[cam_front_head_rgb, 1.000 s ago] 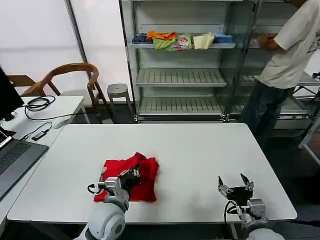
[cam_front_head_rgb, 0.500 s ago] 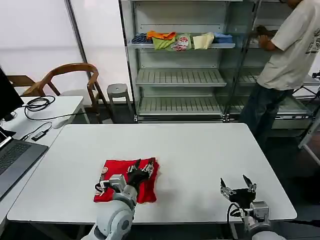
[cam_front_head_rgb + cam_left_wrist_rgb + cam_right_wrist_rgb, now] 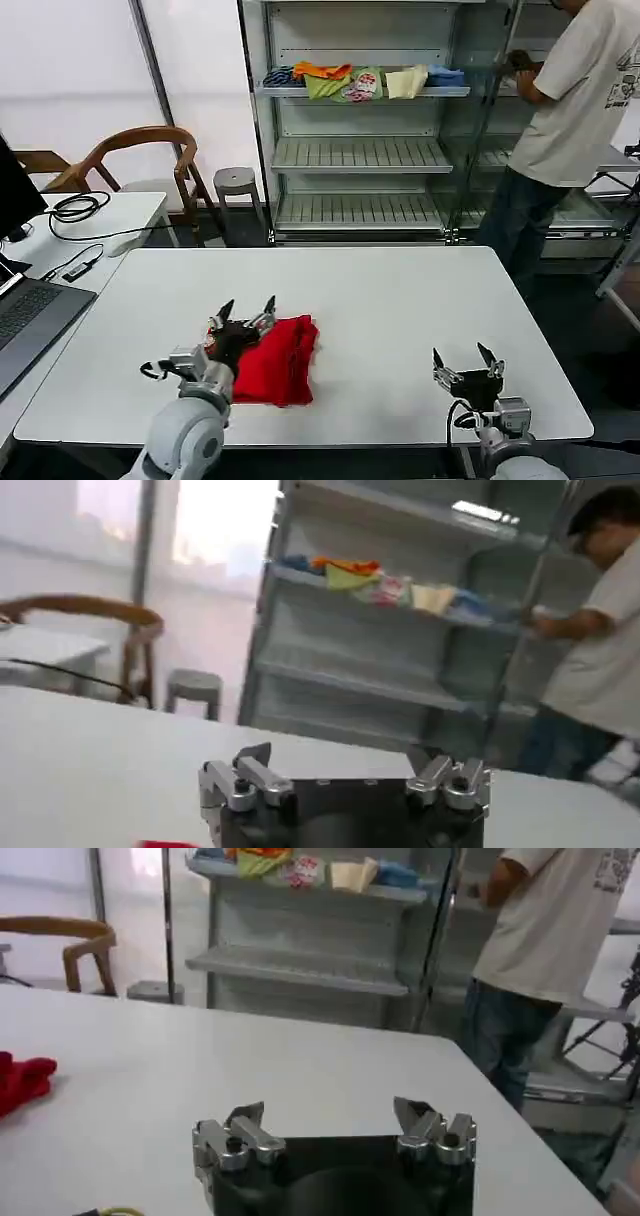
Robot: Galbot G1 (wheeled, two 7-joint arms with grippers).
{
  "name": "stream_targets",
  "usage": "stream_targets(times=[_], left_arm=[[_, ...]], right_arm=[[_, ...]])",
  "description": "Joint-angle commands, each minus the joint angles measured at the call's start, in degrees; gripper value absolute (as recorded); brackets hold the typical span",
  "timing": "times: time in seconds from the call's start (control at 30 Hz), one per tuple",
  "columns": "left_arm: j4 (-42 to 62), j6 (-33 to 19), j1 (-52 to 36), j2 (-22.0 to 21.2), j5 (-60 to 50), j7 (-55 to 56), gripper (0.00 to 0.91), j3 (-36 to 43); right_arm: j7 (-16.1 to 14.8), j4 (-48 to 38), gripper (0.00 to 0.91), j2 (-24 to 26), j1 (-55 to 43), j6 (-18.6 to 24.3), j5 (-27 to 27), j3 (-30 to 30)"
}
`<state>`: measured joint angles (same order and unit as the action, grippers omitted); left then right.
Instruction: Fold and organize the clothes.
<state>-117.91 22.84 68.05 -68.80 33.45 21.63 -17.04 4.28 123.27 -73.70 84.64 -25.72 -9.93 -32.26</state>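
Roughly folded, the red T-shirt [image 3: 275, 358] lies as a compact, bunched rectangle on the white tabletop [image 3: 400, 300], toward the robot's left and near the front edge. Its surface shows soft ridges and creases; part of the print shows at its left edge. A red corner of it [image 3: 25, 1080] also shows at the edge of the right wrist view, resting on the tabletop.

Left pincer [image 3: 243, 316] hangs high above the shirt, fingers spread wide and pointing away from the robot, holding nothing. From the left wrist view, its two fingertips [image 3: 250, 760] stand well apart with the room visible between them.

Right pincer [image 3: 464, 362] sits over bare tabletop near the front right, well apart from the shirt, fingers wide and empty.

Beyond the tabletop stands a metal shelf rack [image 3: 360, 150]; small coloured folded garments [image 3: 360, 80] line its upper shelf. A wooden chair [image 3: 140, 160] and a small stool [image 3: 236, 182] stand at left. A side desk [image 3: 110, 215] carries cables, with a laptop [image 3: 30, 315] beside it.
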Motion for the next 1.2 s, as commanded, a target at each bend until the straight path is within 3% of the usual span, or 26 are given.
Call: stream_targets(times=[0.03, 0.27, 0.63, 1.2], left_arm=[[1.8, 2.8, 8.2, 3.8, -5.0, -0.2, 0.907, -8.8], [5.9, 5.3, 7.8, 2.7, -5.1, 0.0, 0.907, -8.7], [11.6, 3.5, 5.7, 1.6, -6.6, -2.3, 0.907, -7.7], [12.3, 3.1, 5.9, 1.7, -4.6, -3.5, 0.907, -7.2]], right_arm=[[-0.1, -0.2, 0.907, -0.5, -2.2, 0.3, 0.0, 0.2], [-0.2, -0.3, 0.907, -0.4, -1.5, 1.2, -0.1, -0.3], [-0.2, -0.6, 0.907, -1.0, -0.6, 1.8, 0.1, -0.3], [-0.1, -0.6, 0.907, -1.4, -0.9, 1.2, 1.0, 0.2]])
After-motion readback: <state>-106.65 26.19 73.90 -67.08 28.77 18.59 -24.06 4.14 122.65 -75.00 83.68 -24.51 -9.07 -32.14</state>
